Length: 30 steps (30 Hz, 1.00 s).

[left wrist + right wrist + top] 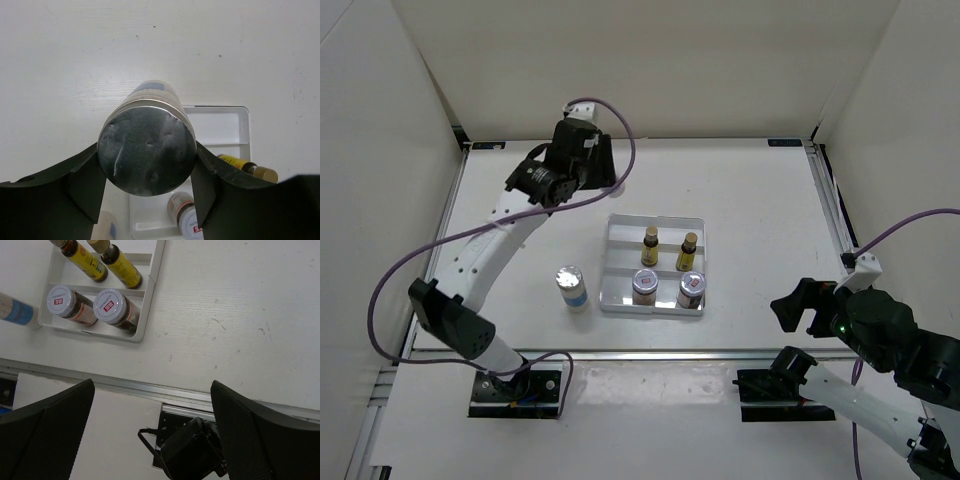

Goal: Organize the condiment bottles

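My left gripper is closed on a white-and-blue bottle. One finger presses each side of its silver cap. Its base is well off the table.

The tray lies off past one finger, well apart. It holds two yellow bottles in the row farther from my right gripper and two brown jars in the nearer row. A second white-and-blue bottle stands just outside the tray.

My right gripper hangs spread wide with nothing between its fingers, the tray well off to one side.

I judge this bottle to be small, light and stiff. The smooth metal cap looks slippery, and a hold this high lets the body swing. I would grip firmly, keep it upright, or take the waist instead.
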Tool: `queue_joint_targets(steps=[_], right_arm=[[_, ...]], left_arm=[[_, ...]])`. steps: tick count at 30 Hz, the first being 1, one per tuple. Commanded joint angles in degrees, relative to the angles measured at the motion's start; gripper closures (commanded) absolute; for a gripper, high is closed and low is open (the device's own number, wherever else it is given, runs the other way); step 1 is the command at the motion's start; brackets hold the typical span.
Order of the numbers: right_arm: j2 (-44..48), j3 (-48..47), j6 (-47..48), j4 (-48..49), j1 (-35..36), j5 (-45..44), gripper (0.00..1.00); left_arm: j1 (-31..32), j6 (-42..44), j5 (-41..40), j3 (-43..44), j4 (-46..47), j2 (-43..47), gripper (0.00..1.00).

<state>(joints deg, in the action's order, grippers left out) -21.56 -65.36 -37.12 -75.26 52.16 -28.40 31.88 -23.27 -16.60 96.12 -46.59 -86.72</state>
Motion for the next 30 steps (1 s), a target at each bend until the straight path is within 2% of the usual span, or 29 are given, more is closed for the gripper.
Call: queue_joint_targets(steps=[1, 8, 16, 19, 25, 26, 27, 29, 30], right_arm=[[1.2, 0.1, -0.4, 1.1, 0.3, -1.0, 0.00], [1.7, 0.1, -0.9, 1.1, 0.3, -1.0, 0.00], [1.2, 0.1, -0.9, 1.1, 0.3, -1.0, 0.00], [1.2, 0.1, -0.9, 1.1, 0.3, -1.0, 0.00], [1.2, 0.1, -0.9, 1.1, 0.3, -1.0, 0.00], [1.2, 0.1, -0.9, 1.1, 0.3, -1.0, 0.00], [1.2, 0.1, -0.9, 1.1, 0.3, -1.0, 0.00], [1.2, 0.1, -0.9, 1.1, 0.3, -1.0, 0.00], [1.2, 0.1, -0.9, 1.1, 0.3, -1.0, 0.00]], left_arm=[[-0.2, 1.9, 4.3, 3.0, 1.3, -6.1, 0.89], [2.5, 0.8, 4.9, 3.6, 1.9, -13.9, 0.89], [4.3, 0.8, 2.6, 4.2, 2.5, -17.3, 0.89], [4.3, 0.8, 1.6, 4.2, 2.5, -18.9, 0.80], [4.3, 1.9, -0.2, 4.2, 2.5, -22.1, 0.60], [4.3, 1.9, -0.2, 4.2, 2.5, -22.1, 0.54], [4.3, 1.9, -0.8, 4.2, 2.5, -22.7, 0.35], [4.3, 1.9, -0.8, 3.6, 2.5, -22.7, 0.17], [4.9, 1.9, -1.4, 3.6, 2.5, -22.2, 0.00]])
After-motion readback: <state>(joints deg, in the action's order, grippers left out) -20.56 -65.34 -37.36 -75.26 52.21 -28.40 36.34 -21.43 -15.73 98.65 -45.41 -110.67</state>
